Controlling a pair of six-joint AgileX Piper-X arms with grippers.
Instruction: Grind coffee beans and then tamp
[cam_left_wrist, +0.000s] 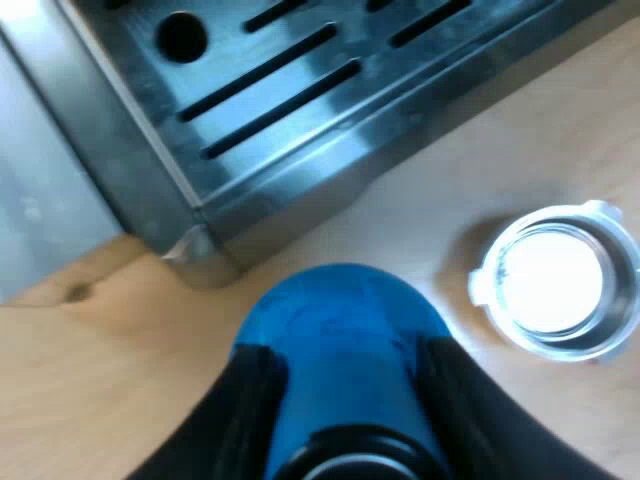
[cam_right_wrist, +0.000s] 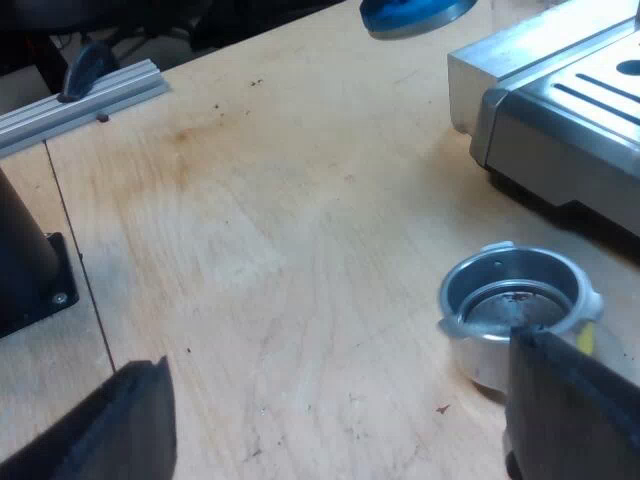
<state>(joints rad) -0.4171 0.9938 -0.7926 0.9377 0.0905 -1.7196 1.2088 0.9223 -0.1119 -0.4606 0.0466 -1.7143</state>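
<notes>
Above pale wooden tabletop (cam_left_wrist: 80, 390), with left gripper (cam_left_wrist: 345, 365) clasping rounded blue tamper (cam_left_wrist: 340, 310) and right gripper (cam_right_wrist: 350, 410) spread wide, centre squarely over shiny round metal holder (cam_left_wrist: 555, 280).

A lab workbench: plywood top (cam_right_wrist: 300, 250), aluminium rail (cam_right_wrist: 80, 100), bolted black mount (cam_right_wrist: 30, 275).

Left fingers (cam_left_wrist: 235, 430) tight, right fingers (cam_right_wrist: 135, 425) wide.

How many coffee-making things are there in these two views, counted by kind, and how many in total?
blue tamper: 1
metal holder: 1
espresso machine: 1
Total: 3
</notes>
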